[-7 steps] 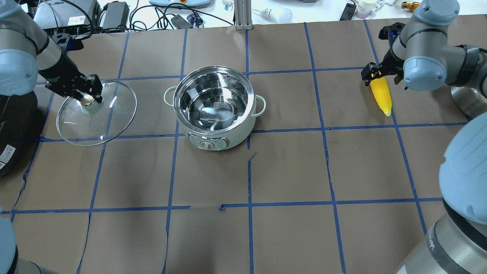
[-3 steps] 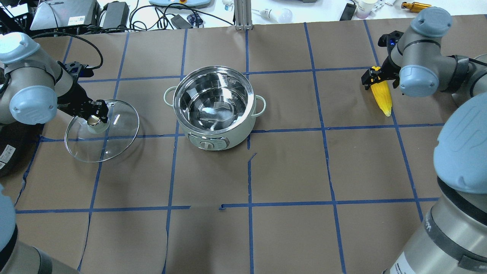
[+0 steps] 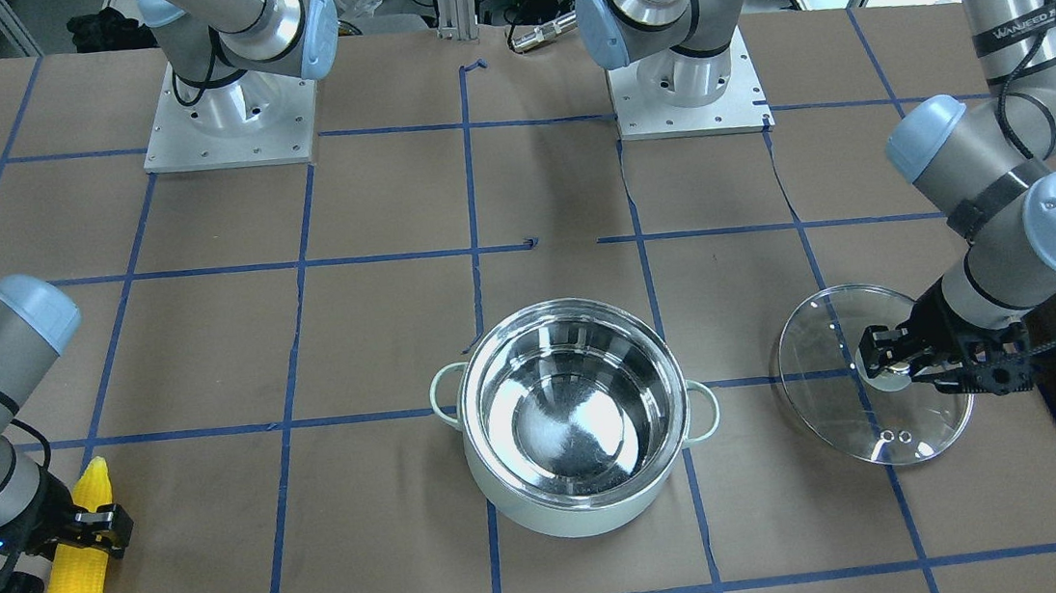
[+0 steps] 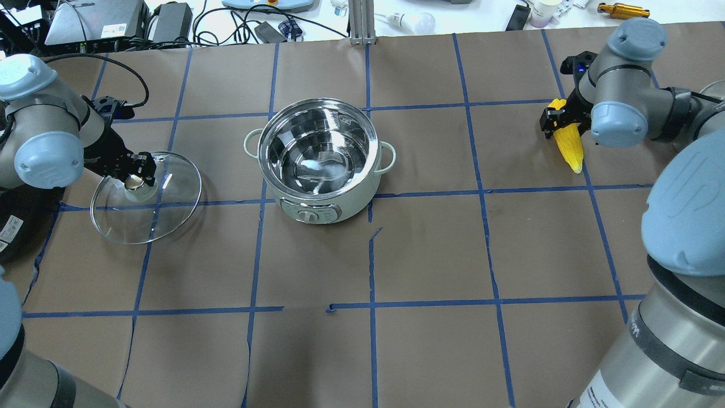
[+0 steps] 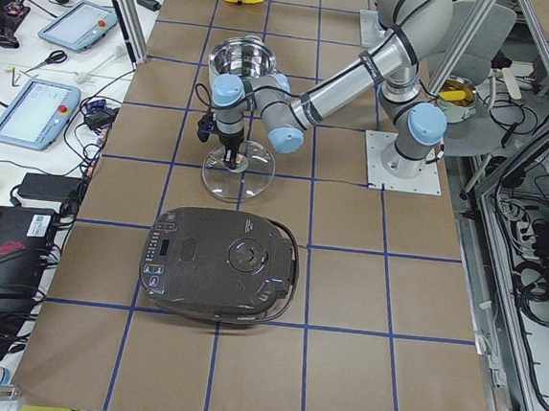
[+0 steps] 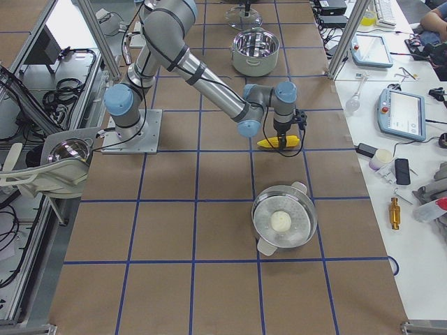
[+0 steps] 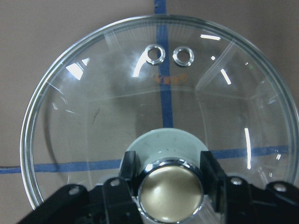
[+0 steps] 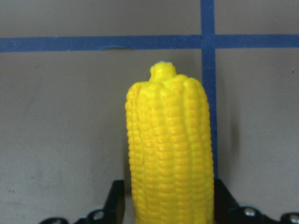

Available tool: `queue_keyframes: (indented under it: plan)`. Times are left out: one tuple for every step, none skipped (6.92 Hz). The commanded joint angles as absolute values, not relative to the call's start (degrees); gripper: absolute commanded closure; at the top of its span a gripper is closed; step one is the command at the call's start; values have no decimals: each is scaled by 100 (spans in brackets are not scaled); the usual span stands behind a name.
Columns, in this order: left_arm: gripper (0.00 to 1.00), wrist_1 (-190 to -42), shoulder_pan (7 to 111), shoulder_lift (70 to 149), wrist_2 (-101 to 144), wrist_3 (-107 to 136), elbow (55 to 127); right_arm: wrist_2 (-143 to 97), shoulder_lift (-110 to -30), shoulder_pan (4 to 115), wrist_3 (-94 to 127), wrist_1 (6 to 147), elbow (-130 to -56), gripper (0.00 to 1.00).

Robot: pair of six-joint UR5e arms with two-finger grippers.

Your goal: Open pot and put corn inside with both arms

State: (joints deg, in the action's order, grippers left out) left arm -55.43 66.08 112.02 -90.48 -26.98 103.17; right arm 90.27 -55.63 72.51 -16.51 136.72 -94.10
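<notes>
The pot [image 4: 320,195] stands open mid-table, its steel inside empty; it also shows in the front view [image 3: 568,515]. The glass lid [image 4: 164,215] sits low at the table to its left. My left gripper [image 4: 134,177] is shut on the lid's beige knob [image 7: 170,189]. The corn [image 4: 569,147] lies on the table at the far right. My right gripper [image 4: 558,120] straddles its thick end. In the right wrist view the jaws are still wide open around the corn [image 8: 170,149].
A large black appliance [image 5: 221,263] sits at the left end, just beyond the lid. A steel steamer pot holding a white bun [image 6: 284,222] stands on the right end, near the corn. Blue tape lines grid the brown table cover.
My left arm has lowered the lid and carried it slightly nearer the robot, down to the table. My right arm has dropped lower over the corn, which has stayed in place.
</notes>
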Motion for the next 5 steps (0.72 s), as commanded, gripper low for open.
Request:
queue_keyframes:
  plan:
    - [66, -5476, 6601, 11250, -9062, -2689, 10292, 9018, -5616, 7251, -1565, 13658, -9230, 99]
    - [66, -5458, 6601, 11267, -9062, -2672, 10301, 8922, -5799, 7286, -1556, 13493, -8985, 100]
    - [66, -5458, 6601, 11294, -9062, -2628, 10336, 8904, -6044, 7417, -1495, 12934, -8756, 100]
    - [66, -5458, 6609, 11303, -9027, -2637, 10345, 8956, -6325, 7879, -955, 12398, -8510, 100]
    - [66, -5458, 6627, 11311, -9009, -2724, 10310, 9008, -6554, 8606, 77, 11905, -8238, 100]
